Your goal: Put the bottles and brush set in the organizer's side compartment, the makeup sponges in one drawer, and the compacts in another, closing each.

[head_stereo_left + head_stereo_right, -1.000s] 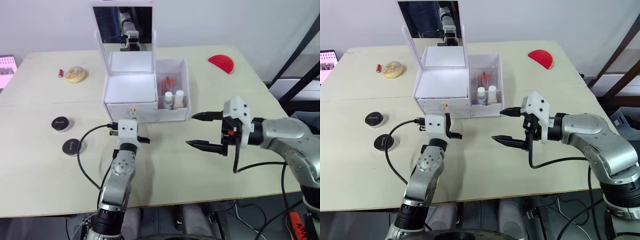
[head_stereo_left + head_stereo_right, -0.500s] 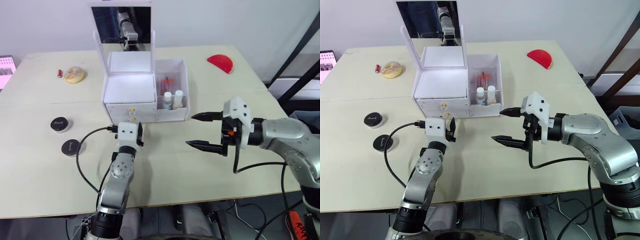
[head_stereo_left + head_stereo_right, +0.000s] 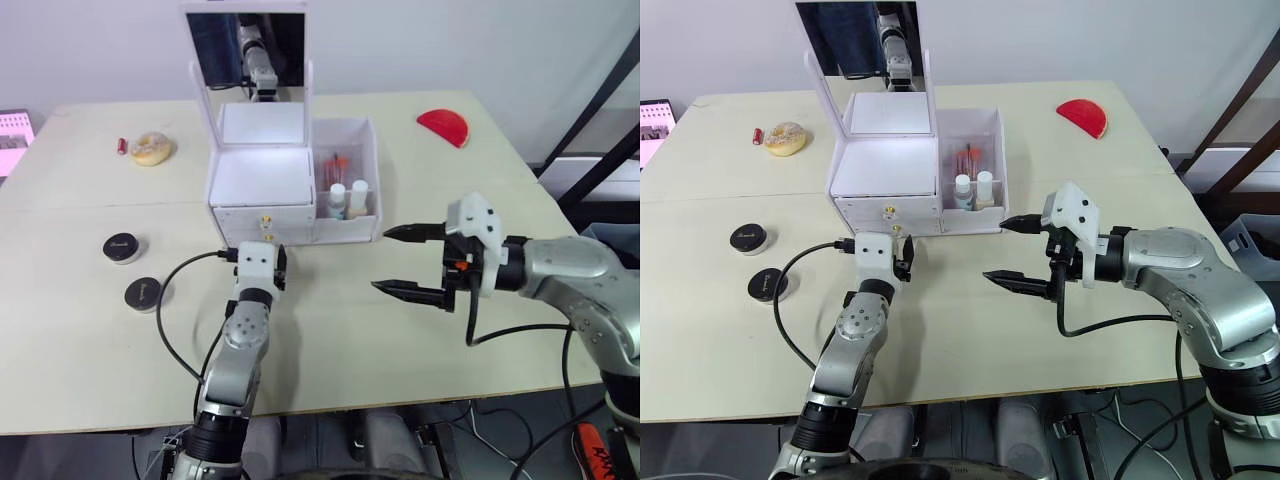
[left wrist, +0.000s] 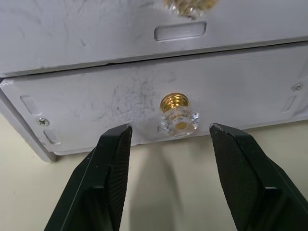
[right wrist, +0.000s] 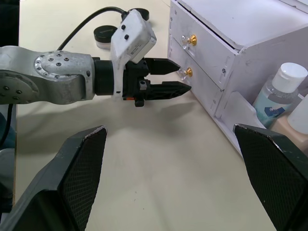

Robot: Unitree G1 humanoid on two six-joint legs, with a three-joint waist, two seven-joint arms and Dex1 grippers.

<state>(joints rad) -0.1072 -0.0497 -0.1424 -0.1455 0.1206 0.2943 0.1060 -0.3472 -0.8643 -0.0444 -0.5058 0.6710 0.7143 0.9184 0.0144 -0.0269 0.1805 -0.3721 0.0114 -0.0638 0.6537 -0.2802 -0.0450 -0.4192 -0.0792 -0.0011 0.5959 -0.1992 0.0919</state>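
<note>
The white organizer (image 3: 262, 180) stands at the table's middle with its mirror lid up and both drawers shut. Two bottles (image 3: 348, 198) and the brush set (image 3: 336, 165) stand in its side compartment (image 3: 345, 140). My left gripper (image 4: 170, 127) is open right in front of the lower drawer. Its fingers stand either side of the clear, gold-based knob (image 4: 178, 115) without touching it. Two black compacts (image 3: 122, 246) (image 3: 144, 293) lie to the left. A beige round sponge (image 3: 151, 148) lies at the far left and a red half-round one (image 3: 443, 124) at the far right. My right gripper (image 3: 382, 260) hangs wide open and empty, right of the organizer.
A small red tube (image 3: 122, 146) lies beside the beige sponge. A pink object (image 3: 12, 135) sits at the table's left edge. The left arm's black cable (image 3: 175, 290) loops over the table near the compacts. Bare tabletop stretches in front of the organizer.
My left gripper has gone from shut to open and moved down slightly to the lower drawer's knob. The right arm has not moved.
</note>
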